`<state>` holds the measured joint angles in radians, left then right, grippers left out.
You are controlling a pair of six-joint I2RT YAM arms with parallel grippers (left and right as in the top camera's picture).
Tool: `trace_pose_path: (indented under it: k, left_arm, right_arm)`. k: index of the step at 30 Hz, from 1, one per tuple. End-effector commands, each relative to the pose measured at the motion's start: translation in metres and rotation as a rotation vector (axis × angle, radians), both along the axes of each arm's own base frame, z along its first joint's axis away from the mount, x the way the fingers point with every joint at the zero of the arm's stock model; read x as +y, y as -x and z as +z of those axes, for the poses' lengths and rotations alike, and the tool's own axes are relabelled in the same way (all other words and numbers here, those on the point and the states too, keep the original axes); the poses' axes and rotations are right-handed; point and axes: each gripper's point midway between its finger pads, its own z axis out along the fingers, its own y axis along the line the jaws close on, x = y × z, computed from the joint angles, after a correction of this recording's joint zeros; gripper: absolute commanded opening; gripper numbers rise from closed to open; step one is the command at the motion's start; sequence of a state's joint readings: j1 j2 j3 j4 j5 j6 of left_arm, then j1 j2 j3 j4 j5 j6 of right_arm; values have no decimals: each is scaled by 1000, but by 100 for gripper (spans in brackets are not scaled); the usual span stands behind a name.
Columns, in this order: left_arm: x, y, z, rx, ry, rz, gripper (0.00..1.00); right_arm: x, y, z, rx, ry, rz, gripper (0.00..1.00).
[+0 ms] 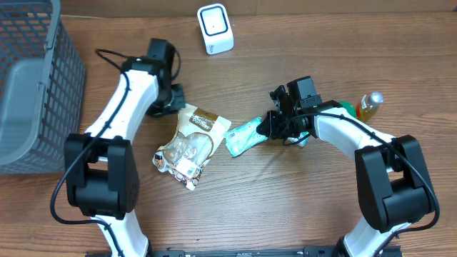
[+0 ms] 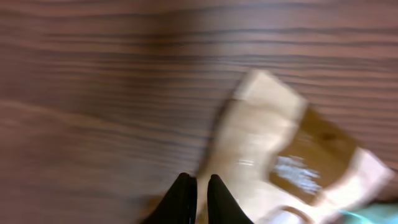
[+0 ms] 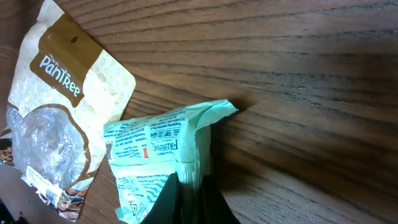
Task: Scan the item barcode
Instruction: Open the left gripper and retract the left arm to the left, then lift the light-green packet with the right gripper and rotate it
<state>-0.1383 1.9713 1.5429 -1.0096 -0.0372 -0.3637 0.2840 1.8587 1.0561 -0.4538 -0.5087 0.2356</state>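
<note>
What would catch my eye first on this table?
Probably the jaws of the right arm pinching a mint-green packet at the middle of the table, beside a big brown-and-white snack pouch lying flat. Next, the white scanner standing at the far edge and the grey basket on the left.

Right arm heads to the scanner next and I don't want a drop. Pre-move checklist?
1. Right pincer shut on teal packet: ok.
2. Barcode facing out: cannot tell, print too small.
3. Scanner upright, nothing in front of it: ok.
4. Left pincer clear of brown snack bag: ok.
5. Packet free of the snack bag: cannot tell, edges lie close together.
</note>
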Motion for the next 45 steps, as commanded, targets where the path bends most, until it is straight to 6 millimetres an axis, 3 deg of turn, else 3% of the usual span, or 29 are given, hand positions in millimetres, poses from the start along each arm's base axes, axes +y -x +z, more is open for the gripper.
trace_pose_path:
  k: [1,3,5,7,18,26,31,37,41,45]
  left_arm:
    - [33,-6,12,-36,-99,51,26]
    - [42,-6,12,-35,-101,72,43]
    - [48,-6,12,-32,-97,88,53]
    - [51,-6,12,-32,-97,94,100]
    - [51,-6,12,-33,-98,94,99]
    - [51,-6,12,-33,-98,94,100]
    - [51,-6,12,-33,-98,94,100]
    - [51,-6,12,-33,-98,94,100]
    - [51,-6,12,-33,-98,94,99]
    - [51,-6,12,-33,-98,94,100]
  right_arm:
    - [2,2,4,-9,-6,6,4]
    - [2,2,4,-9,-6,6,4]
    - [2,2,4,-9,-6,6,4]
    - [2,2,4,-9,-6,6,5]
    - [2,1,4,-14,-8,6,10]
    - [5,2,9,-4,-50,13,4]
    - [10,3,34,27,-242,44,4]
    - [-2,5,101,-5,-647,139,4]
    - [-19,10,108,15,-670,104,4]
    - [-27,24,111,-8,-582,117,4]
